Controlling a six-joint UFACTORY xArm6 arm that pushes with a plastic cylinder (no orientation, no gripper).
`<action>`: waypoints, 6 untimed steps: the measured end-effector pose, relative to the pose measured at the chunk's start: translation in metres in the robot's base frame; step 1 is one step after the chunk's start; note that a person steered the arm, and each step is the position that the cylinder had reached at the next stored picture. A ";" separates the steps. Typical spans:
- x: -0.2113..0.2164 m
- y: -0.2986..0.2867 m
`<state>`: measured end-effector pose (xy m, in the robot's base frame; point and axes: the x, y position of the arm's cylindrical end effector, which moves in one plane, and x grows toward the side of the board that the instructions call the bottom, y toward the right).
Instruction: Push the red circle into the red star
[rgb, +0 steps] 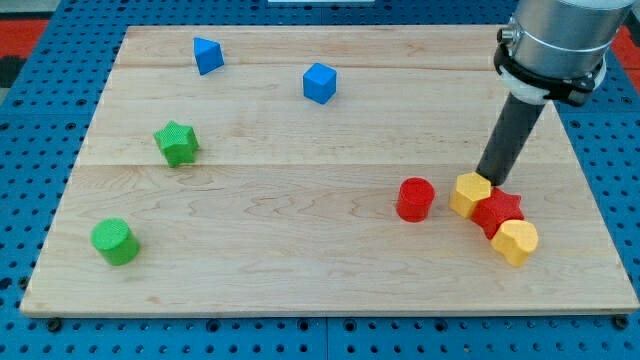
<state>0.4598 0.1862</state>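
The red circle (415, 199) stands on the wooden board (300, 250) at the view's right of centre. The red star (498, 211) lies further right, wedged between a yellow hexagon (470, 194) on its left and a yellow heart (516, 241) at its lower right. The yellow hexagon sits between the red circle and the red star, a small gap from the circle. My tip (487, 178) is just above the yellow hexagon and the red star, to the upper right of the red circle.
A blue block (208, 55) and a blue cube (319, 83) lie near the view's top. A green star (177, 143) and a green circle (114, 241) lie at the left. The board's right edge is close to the yellow heart.
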 end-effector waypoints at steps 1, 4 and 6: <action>-0.005 -0.029; -0.011 -0.093; 0.038 -0.032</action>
